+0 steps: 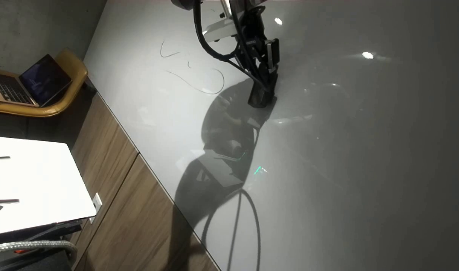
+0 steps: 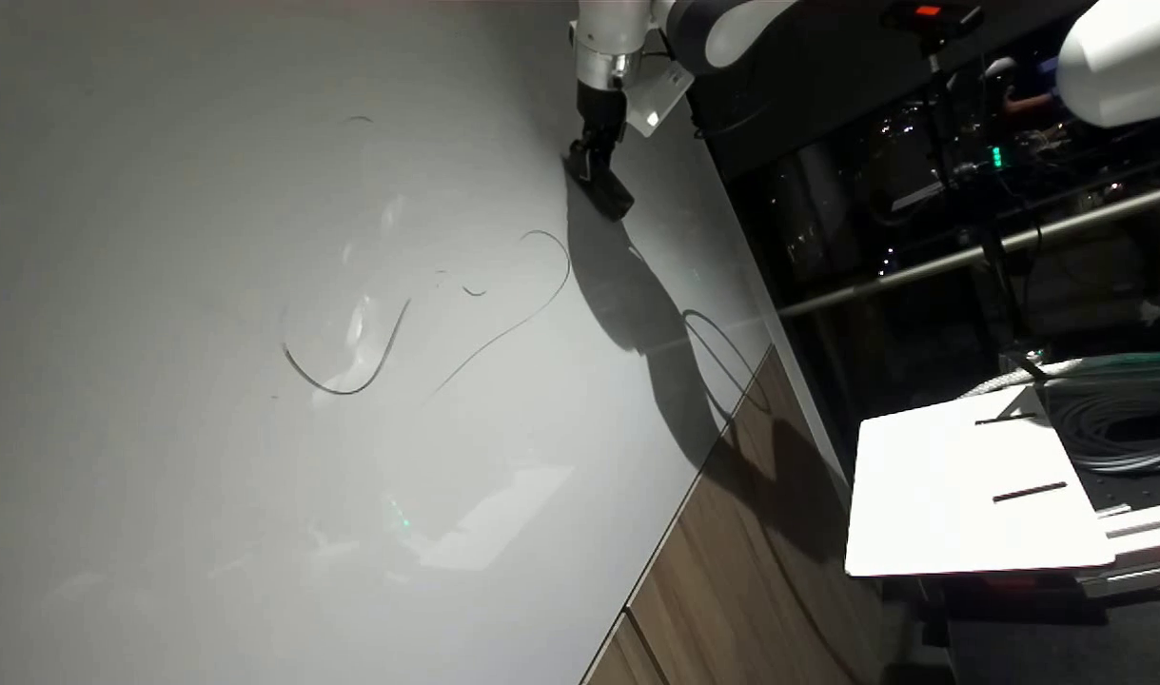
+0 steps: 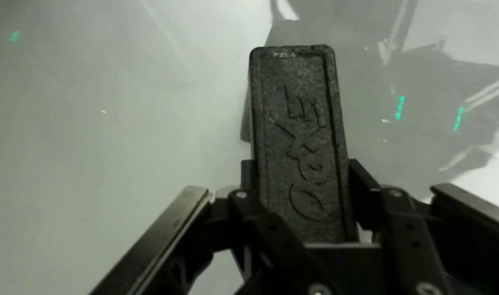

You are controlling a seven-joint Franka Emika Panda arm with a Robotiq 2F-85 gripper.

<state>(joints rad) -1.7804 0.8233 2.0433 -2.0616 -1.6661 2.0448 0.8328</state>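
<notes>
At left in an exterior view, a slanting edge (image 1: 116,119) divides wooden panels (image 1: 141,199) from a glossy white surface (image 1: 349,169); farther right lie thin curved lines (image 1: 224,81), then the tool (image 3: 303,184), clamped on both sides of a dark block (image 1: 261,98) at the surface, which stretches far rightward. A laptop (image 1: 44,81) on a yellow chair (image 1: 75,68) shows only at an exterior view's far left. The wrist view alone reveals the block's etched lettering (image 3: 304,155), barely legible. The arm (image 2: 618,27) is cut off above in both exterior views; I cannot tell whether the block touches the surface.
</notes>
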